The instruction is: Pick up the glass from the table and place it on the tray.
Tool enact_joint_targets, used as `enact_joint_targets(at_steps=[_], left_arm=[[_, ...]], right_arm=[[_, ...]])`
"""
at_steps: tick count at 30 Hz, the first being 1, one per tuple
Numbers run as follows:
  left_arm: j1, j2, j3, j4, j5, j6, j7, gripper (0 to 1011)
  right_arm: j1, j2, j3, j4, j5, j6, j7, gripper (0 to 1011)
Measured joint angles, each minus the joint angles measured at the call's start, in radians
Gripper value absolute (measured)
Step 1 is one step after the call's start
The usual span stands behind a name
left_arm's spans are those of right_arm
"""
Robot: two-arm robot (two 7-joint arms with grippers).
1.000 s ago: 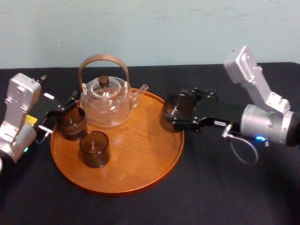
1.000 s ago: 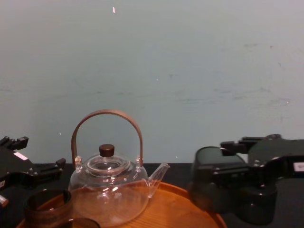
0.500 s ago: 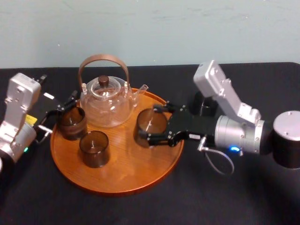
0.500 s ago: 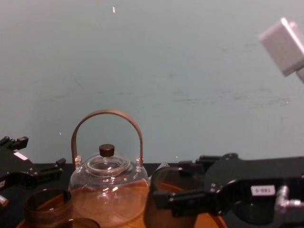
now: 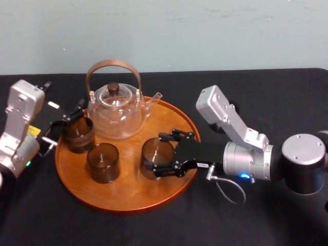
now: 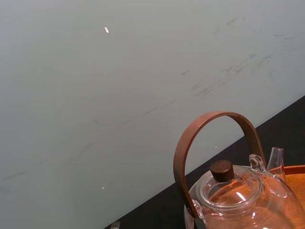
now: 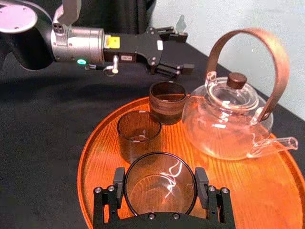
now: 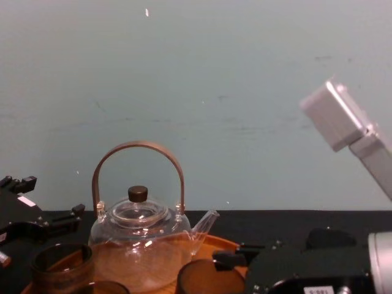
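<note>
Clamps glass (image 5: 155, 152) between right gripper's (image 7: 159, 183) jaws over tray (image 5: 128, 201); rests left gripper (image 5: 66, 122), jaws wide, beside tray's left rim.

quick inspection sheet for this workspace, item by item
surface: black-covered table carrying a round wooden tray
job's things: glass held over the tray's right part; contact with the wood cannot be told
clutter: teapot, rear dark glass and front dark glass, all on the tray
grippers: right gripper shut on the glass; left gripper open beside the rear dark glass
cables: grey loop at the right wrist, beside the tray
surroundings: plain pale wall behind the table
</note>
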Motion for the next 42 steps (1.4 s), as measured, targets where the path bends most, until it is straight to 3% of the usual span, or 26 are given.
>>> enact_joint_targets(at_steps=[27, 39, 42], left_arm=[[0.000, 0.000, 0.000, 0.000, 0.000, 0.000, 0.000, 1001], [0.000, 0.000, 0.000, 0.000, 0.000, 0.000, 0.000, 1001], [0.000, 0.000, 0.000, 0.000, 0.000, 0.000, 0.000, 1001]], right_arm=[[-0.004, -0.043, -0.025, 0.069, -0.084, -0.013, -0.028, 902], [-0.004, -0.042, -0.024, 0.069, -0.082, -0.012, -0.026, 903], [-0.004, -0.042, -0.024, 0.069, -0.080, -0.012, -0.025, 958]])
